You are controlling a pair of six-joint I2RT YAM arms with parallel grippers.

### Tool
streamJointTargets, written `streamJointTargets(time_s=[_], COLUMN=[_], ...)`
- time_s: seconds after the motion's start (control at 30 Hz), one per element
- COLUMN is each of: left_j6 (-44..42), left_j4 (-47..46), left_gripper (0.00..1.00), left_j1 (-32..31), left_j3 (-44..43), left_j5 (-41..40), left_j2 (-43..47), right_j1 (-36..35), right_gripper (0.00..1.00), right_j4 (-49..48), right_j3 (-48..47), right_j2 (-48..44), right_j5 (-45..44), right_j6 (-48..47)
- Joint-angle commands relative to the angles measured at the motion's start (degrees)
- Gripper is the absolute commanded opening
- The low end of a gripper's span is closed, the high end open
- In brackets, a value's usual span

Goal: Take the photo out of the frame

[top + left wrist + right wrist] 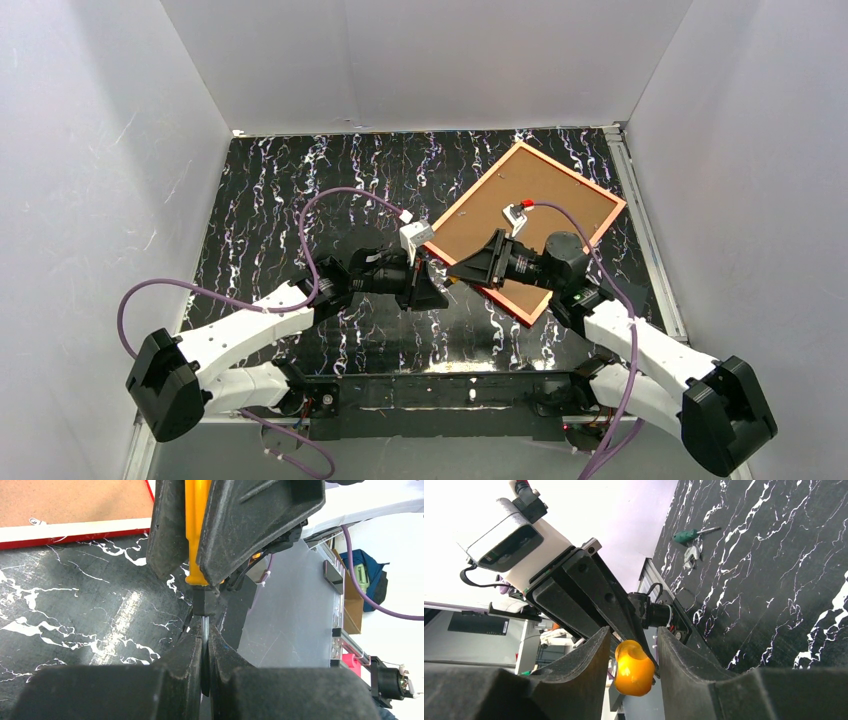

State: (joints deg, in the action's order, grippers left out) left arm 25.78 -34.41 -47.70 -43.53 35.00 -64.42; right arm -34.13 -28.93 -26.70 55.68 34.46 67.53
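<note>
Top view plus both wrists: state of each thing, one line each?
frame: face down on table, backing in
backing board: seated in frame
photo: hidden
yellow screwdriver: held off table between grippers
left gripper: shut on its shaft
right gripper: around its handle, grip unclear
green screwdriver: lying on table

The near side of the frame (572,172) is blocked by the right gripper (462,268) and left gripper (438,285), joined by an orange-handled screwdriver (195,540); room is left on the table (260,200) at left.
</note>
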Motion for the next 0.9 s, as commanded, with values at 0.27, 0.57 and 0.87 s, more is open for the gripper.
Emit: streamJointTargets(time_s=[0.27,0.57,0.87], left_j6=[-1.4,2.0,-7.0], left_j4=[4.9,37.6,37.9], left_gripper=[0.74,0.98,0.98], left_j1=[0.9,7.2,9.7], left_j3=[-0.9,-17.3,-23.3], left_j5=[-6.6,-38.1,-31.0], left_j2=[4.0,5.1,-5.2], right_j1=[0.4,14.2,29.2], right_gripper=[0.01,0.01,0.01], right_j4=[7.5,34.9,47.9], right_j3=[-2.1,-7.5,-15.7], right_j2=[-5.0,-8.9,-3.3], right_j5=[-6.4,-8.6,-10.0], right_j6=[-4.8,-12.7,-23.1])
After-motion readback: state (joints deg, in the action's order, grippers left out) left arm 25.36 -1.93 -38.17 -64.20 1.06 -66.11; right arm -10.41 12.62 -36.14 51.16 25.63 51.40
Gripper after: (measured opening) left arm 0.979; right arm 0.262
